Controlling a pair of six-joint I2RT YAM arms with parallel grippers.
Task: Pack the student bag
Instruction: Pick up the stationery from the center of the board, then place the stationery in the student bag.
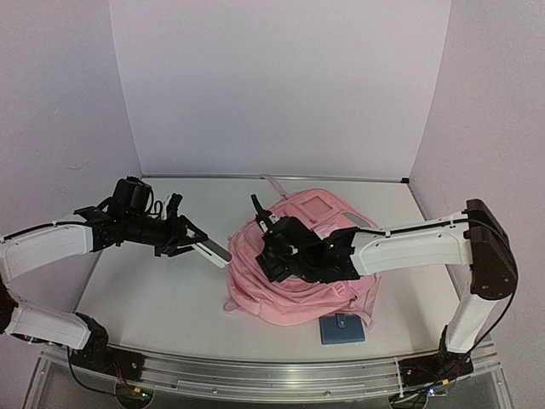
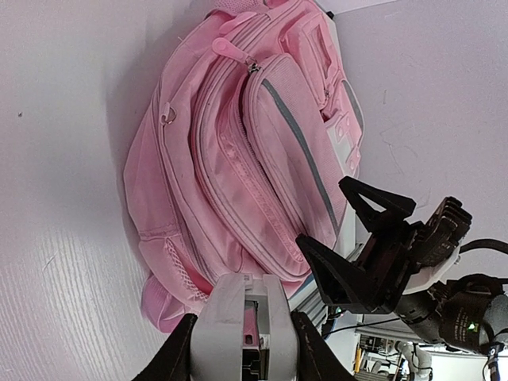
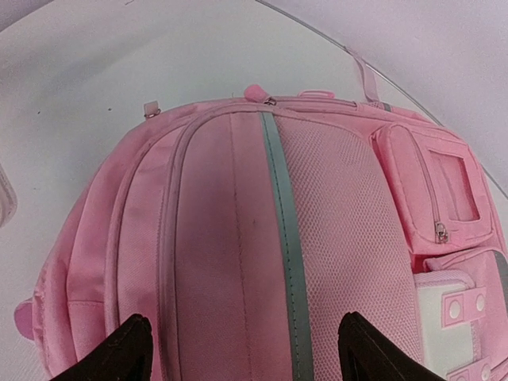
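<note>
White rectangular item (image 1: 213, 251) clamped in left gripper (image 1: 194, 241), jaws narrow on its sides, held above white table (image 1: 145, 294), left of bag, apart from it. Pink student bag (image 1: 302, 285) lies flat mid-table, front pockets up, grey reflective strip (image 3: 279, 230) down front panel. Right gripper (image 3: 246, 353) hovers over bag front, fingers (image 3: 119, 349) spread wide, nothing between. Blue flat pouch (image 1: 342, 329) at bag's near edge, right side.
</note>
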